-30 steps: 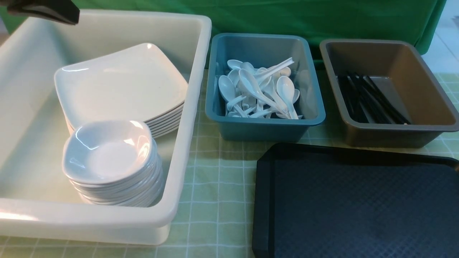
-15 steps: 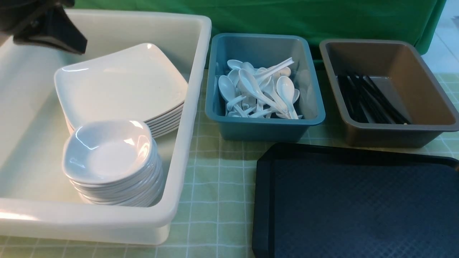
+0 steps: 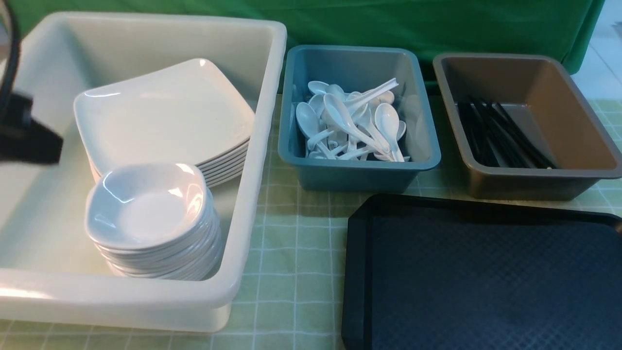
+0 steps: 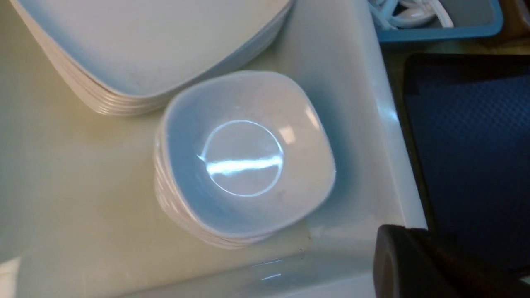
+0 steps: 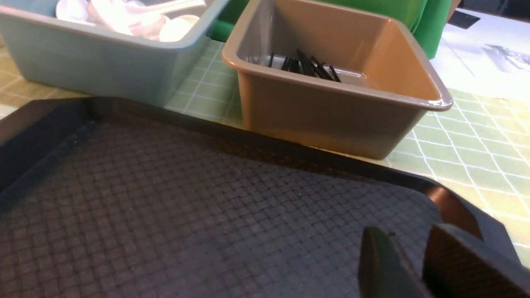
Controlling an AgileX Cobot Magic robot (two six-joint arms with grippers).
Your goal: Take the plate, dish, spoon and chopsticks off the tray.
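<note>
**A:** where's the tray (image 3: 486,277) at?

**B:** front right on the green checked cloth (image 3: 291,253), bare diamond texture in both the front and right wrist views, nothing lying on it

**A:** plate?

**B:** top of the plate (image 3: 163,114) stack inside the white tub (image 3: 252,160), far half. Stack of small white bowls (image 3: 150,214) sits in front of it, nearer the camera, overlapping the plate stack's near edge

**A:** spoon, chopsticks?

**B:** spoons (image 3: 352,126) heaped in the teal tub (image 3: 359,170), middle. Chopsticks (image 3: 500,136) in a loose black bundle on the floor of the brown tub (image 3: 529,182), just behind the tray's far rim

**A:** left gripper (image 3: 29,141)?

**B:** dark shape at the left edge of the front view, over the white tub's left side, beside the plates. Its wrist camera looks down on the bowl stack, only one dark finger in the corner. Jaws pressed together, nothing between them

**A:** right gripper (image 5: 408,265)?

**B:** out of the front view. Its wrist view shows two dark fingertips (image 5: 379,265) low over the tray near its cut corner, a narrow gap between them, jaws slightly apart and gripping nothing
</note>
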